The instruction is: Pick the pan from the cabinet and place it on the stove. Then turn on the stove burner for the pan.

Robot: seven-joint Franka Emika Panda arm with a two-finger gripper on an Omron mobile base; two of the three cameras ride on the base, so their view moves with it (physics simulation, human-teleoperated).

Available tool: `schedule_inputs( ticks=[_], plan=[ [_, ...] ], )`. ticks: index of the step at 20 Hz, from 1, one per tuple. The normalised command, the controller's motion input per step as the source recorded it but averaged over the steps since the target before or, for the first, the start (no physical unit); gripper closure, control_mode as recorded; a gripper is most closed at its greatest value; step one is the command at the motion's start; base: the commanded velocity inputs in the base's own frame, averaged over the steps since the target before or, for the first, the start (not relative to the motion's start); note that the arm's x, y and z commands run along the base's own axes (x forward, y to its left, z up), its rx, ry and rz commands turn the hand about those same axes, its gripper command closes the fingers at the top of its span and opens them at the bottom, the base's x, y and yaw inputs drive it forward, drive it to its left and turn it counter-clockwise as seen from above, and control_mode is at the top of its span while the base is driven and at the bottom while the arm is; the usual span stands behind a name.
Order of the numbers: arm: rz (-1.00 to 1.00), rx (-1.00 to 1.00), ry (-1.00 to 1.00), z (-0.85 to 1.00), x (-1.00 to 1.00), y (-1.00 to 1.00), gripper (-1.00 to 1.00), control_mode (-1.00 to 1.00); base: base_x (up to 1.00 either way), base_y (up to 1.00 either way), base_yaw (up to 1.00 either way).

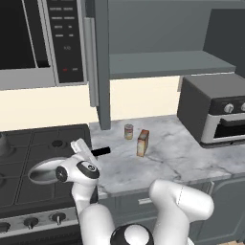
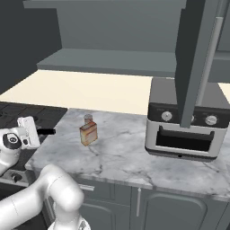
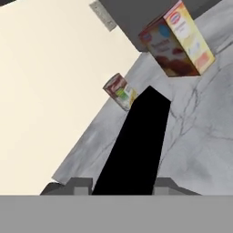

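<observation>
The shiny steel pan (image 1: 42,171) sits low over the front right grate of the black stove (image 1: 28,143); I cannot tell whether it touches the grate. Its straight black handle (image 1: 101,151) points right, over the counter's edge. My gripper (image 1: 82,149) is shut on that handle, which runs up between the fingertips (image 3: 78,185) in the hand view. From the right base view the gripper (image 2: 29,130) holds the handle (image 2: 46,131) at the stove's edge. The burner under the pan is hidden. The grey cabinet (image 1: 162,64) stands open above, its shelf bare.
A small tin can (image 1: 128,131) and an orange box (image 1: 142,142) stand on the marble counter (image 1: 162,158) right of the handle. A dark toaster oven (image 1: 215,115) sits at the far right. The microwave (image 1: 38,38) hangs over the stove. Dark knobs (image 1: 31,222) line the stove's front.
</observation>
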Motion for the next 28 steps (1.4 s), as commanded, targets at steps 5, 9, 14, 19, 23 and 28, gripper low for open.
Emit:
schedule_inputs(
  ticks=[5,9,14,19,23,28],
  plan=[
    [-0.12,-0.17,-0.04,-0.33,0.1,0.17,1.0,-1.0,0.0,0.0,0.0],
    [-0.03,-0.17,0.0,-0.2,0.0,0.03,1.0,-1.0,0.0,0.0,0.0],
    [0.0,-0.1,-0.03,-0.25,0.06,0.0,1.0,-1.0,0.0,0.0,0.0],
    [0.0,-0.08,-0.11,-0.33,0.02,0.0,1.0,-1.0,0.0,0.0,0.0],
    [0.0,-0.07,-0.15,-0.33,0.09,0.0,1.0,-1.0,0.0,0.0,0.0],
    [0.0,-0.08,-0.18,-0.38,0.12,0.0,1.0,-1.0,0.0,0.0,0.0]
  ],
)
